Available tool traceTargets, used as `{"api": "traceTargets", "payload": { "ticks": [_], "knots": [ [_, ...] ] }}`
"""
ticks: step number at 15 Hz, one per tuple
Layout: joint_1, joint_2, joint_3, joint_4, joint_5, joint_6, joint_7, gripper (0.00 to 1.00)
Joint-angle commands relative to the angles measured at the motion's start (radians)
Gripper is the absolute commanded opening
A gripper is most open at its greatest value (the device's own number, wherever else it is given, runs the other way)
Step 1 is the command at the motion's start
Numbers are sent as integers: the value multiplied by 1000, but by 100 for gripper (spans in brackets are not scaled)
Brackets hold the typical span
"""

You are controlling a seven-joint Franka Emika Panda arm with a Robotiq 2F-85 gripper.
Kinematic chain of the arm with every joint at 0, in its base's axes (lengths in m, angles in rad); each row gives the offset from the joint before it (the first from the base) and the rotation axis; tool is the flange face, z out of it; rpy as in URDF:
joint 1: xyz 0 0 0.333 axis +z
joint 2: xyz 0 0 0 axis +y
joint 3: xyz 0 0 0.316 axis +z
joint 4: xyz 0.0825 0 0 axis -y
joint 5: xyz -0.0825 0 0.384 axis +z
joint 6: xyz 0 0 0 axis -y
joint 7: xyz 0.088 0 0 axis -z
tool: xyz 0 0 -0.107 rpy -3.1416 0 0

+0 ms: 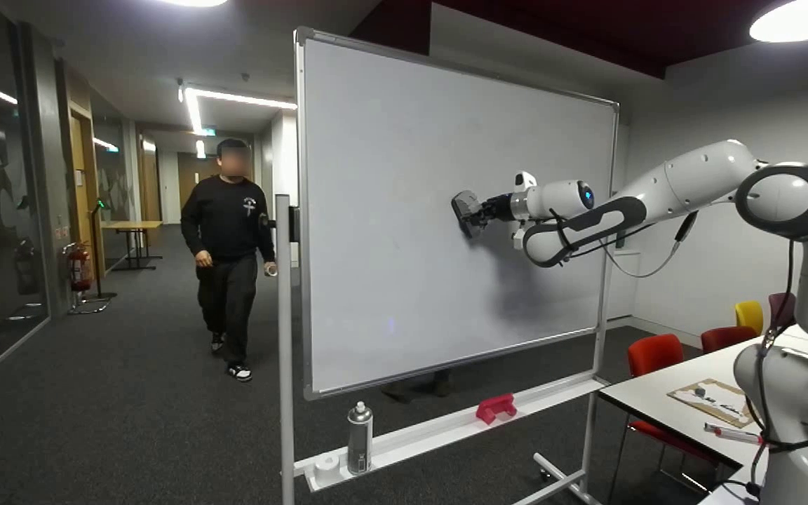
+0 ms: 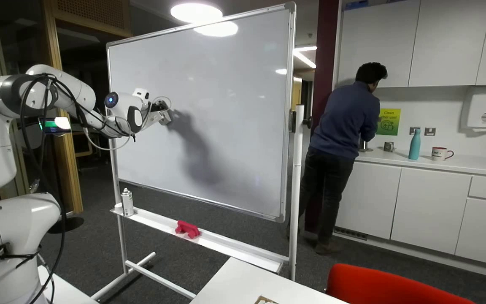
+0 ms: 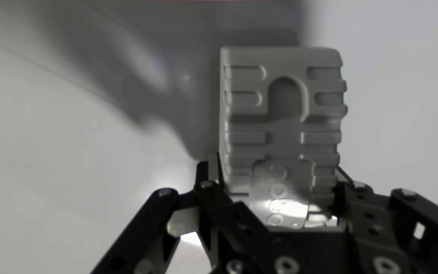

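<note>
My gripper point(image 1: 494, 208) is shut on a grey ribbed eraser point(image 1: 467, 210) in front of the upright whiteboard point(image 1: 390, 140). From the wrist view, black fingers point(image 3: 208, 173) grip both long sides of the eraser point(image 3: 285, 140), whose body extends past them. Its far face is hidden; it is at or very close to the whiteboard point(image 3: 51, 160), and contact cannot be told. In an exterior view the eraser point(image 2: 165, 118) stands at the board's left part, with a dark arm shadow running down beside it. A faint bluish mark point(image 1: 391, 324) shows low on the board.
The tray point(image 1: 432, 440) below the board holds a spray can point(image 1: 360, 438), a white roll point(image 1: 326, 468) and a red holder point(image 1: 496, 408). A person point(image 1: 230, 231) walks beside the stand; another person point(image 2: 344, 122) is at the counter. A white table point(image 1: 663, 382) and red chairs point(image 1: 655, 354) are near.
</note>
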Motion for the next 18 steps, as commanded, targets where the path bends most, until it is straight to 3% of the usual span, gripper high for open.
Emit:
{"api": "traceTargets", "payload": {
  "ticks": [1,3,8,9,10,11,12,18],
  "knots": [
    [-10,-13,-27,33,126,0,12,35],
    [0,-23,-14,42,169,1,-5,35],
    [39,-105,32,-82,50,1,-143,35],
    [-158,-85,214,-94,-27,1,-81,35],
    [-199,-70,255,-137,-43,23,-76,35],
    [-83,-55,155,-167,23,25,-155,35],
    [-109,-54,189,-193,28,23,-174,35],
    [-44,-34,186,-338,144,19,-289,35]
  ]
}}
